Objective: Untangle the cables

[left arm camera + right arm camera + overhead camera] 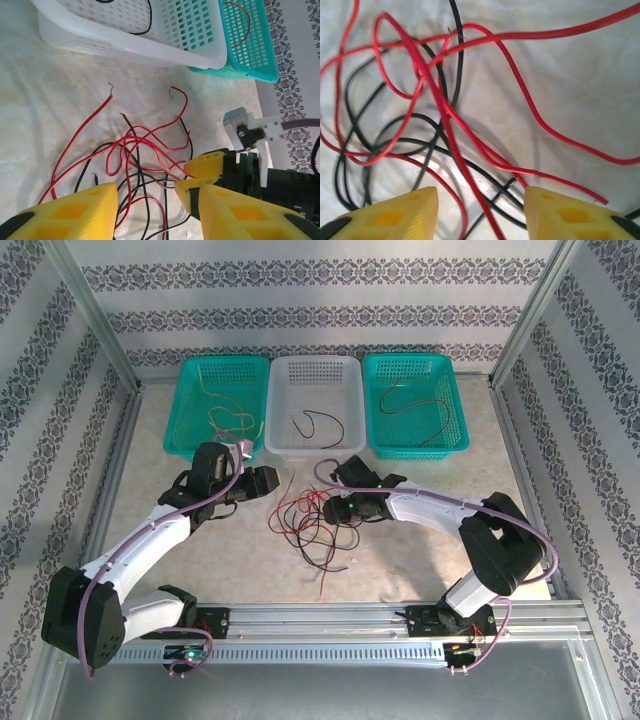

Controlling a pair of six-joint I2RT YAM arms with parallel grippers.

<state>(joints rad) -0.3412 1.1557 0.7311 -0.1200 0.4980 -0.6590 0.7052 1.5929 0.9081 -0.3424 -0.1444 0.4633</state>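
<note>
Red and black cables (308,523) are lying tangled on the table (250,570). Right gripper (482,215) is hovering nearest, directly above them, jaws spread wide, empty; left gripper (155,200) is gaping empty alongside, to their left

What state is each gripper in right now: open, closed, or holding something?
Left gripper: open, jaws wide apart above the cables, gripping nothing.
Right gripper: open, jaws spread over the cables, gripping nothing.

A lab robot test cell: aluminium frame posts (97,315) at 10 and 2 o'clock, patterned wall panels (300,300) behind, and a mounting rail (320,616) at 6.
</note>
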